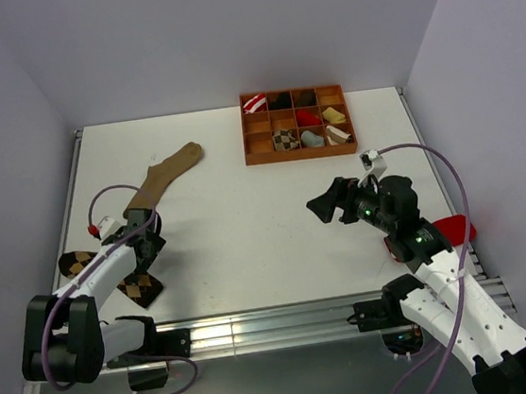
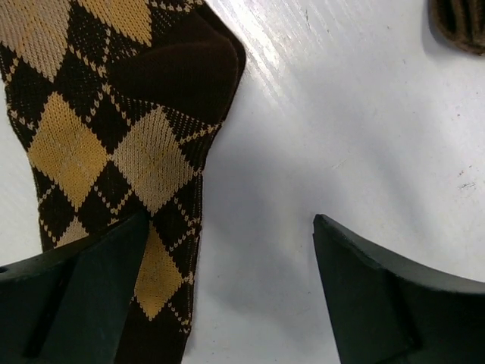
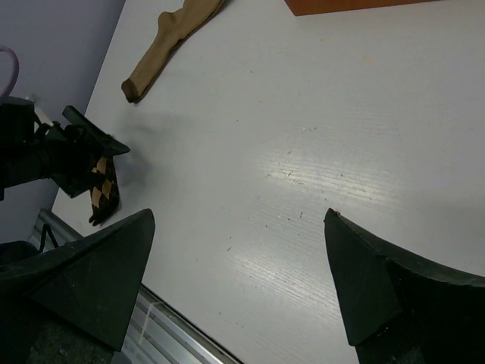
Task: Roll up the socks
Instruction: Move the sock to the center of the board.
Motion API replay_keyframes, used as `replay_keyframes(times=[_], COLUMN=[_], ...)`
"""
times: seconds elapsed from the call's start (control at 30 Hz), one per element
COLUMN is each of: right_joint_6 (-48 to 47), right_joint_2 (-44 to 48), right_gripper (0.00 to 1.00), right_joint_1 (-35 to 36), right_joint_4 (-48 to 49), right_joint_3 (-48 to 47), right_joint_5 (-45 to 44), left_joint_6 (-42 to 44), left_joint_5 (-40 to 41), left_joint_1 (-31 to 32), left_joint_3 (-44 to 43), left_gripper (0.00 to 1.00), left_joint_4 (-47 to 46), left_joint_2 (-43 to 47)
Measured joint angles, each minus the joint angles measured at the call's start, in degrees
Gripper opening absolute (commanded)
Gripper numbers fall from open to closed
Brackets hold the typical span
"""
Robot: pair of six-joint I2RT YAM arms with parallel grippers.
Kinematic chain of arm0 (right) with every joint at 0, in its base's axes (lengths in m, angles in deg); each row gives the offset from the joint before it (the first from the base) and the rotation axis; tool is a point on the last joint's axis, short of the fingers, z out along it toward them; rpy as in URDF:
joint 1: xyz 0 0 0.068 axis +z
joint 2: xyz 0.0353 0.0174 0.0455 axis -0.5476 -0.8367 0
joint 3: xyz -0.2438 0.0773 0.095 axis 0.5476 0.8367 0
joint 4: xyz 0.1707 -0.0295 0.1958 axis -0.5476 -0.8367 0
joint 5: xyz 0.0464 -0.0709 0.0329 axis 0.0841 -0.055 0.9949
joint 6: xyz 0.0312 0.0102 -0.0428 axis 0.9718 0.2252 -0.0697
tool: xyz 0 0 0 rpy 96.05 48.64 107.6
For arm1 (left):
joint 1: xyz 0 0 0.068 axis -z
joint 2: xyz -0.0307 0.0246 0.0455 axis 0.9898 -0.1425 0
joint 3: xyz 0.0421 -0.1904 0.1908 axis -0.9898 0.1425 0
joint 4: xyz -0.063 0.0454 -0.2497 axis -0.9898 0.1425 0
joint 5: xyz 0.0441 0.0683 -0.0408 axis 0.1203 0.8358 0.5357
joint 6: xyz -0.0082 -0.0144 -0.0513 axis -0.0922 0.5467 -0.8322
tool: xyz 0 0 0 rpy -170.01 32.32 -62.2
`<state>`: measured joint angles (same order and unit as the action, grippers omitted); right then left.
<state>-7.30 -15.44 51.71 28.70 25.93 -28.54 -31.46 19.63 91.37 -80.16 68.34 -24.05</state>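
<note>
Fingers of your left gripper are spread wide and hold nothing. One pad sits over the edge of the dark argyle sock, the other over bare table. Can't tell if the pad touches the fabric.

Sock lies flat just on the near side of the long tan sock, by its dark cuff end. Another argyle patch shows near-left of the tan sock, on the far side of your arm. Can't tell if it's the same sock or a second one.

Right gripper is also wide open and empty, hovering well to the right of the tan sock.

Handling, my read:
- Thin knit, light and limp, with no stiffness to push against.
- It will likely slide and bunch on the smooth tabletop instead of rolling.
- A mid-body pinch probably just lifts a fold.
- Grab one end, both layers, at the solid dark patch or the opposite end.
- Pin the free end with the right arm and come down gently so the tips don't scrape the table.
</note>
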Motion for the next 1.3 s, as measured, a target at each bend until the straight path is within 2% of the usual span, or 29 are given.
replay_keyframes(times=[0.03,0.1,0.2,0.37,0.57,0.87,1.0,1.13,1.3], right_joint_6=[-0.1,-0.4,-0.8,-1.1,-1.4,-2.5,-3.2,-3.9,-3.9], right_joint_2=[0.3,0.7,1.0,1.1,0.9,1.2,1.2,0.7,0.0], right_gripper=[1.00,1.00,1.00,1.00,1.00,0.99,0.97,0.95,0.92], right_joint_1=[0.0,0.1,0.3,0.4,0.4,0.4,0.4,0.5,0.7], right_joint_4=[0.0,0.0,0.0,-0.5,-1.5,-2.2,-2.3,-2.2,-1.9], right_joint_3=[0.0,0.0,0.0,0.0,-1.4,-2.4,-2.5,-2.5,-2.4], right_joint_5=[0.1,0.1,0.0,0.0,0.0,0.4,2.3,4.0,5.8], left_joint_6=[0.2,0.5,0.1,-2.4,-5.4,-6.8,-6.4,-3.9,3.0], left_joint_5=[0.0,0.0,0.3,-2.1,-6.4,-7.9,-9.0,-8.9,-6.2], left_joint_1=[0.0,0.0,1.5,9.6,17.2,30.8,34.9,36.8,38.5], left_joint_3=[0.0,0.1,-0.7,-2.4,-5.2,-23.2,-30.9,-35.8,-37.3], left_gripper=[0.91,0.98,0.95,0.94,0.93,0.94,0.95,0.96,0.95], left_joint_4=[-0.1,-0.2,0.4,1.5,-2.1,-6.5,-7.3,-5.5,-2.9], left_joint_2=[0.0,-0.1,-0.9,-1.5,-5.0,-24.7,-31.1,-34.2,-32.6])
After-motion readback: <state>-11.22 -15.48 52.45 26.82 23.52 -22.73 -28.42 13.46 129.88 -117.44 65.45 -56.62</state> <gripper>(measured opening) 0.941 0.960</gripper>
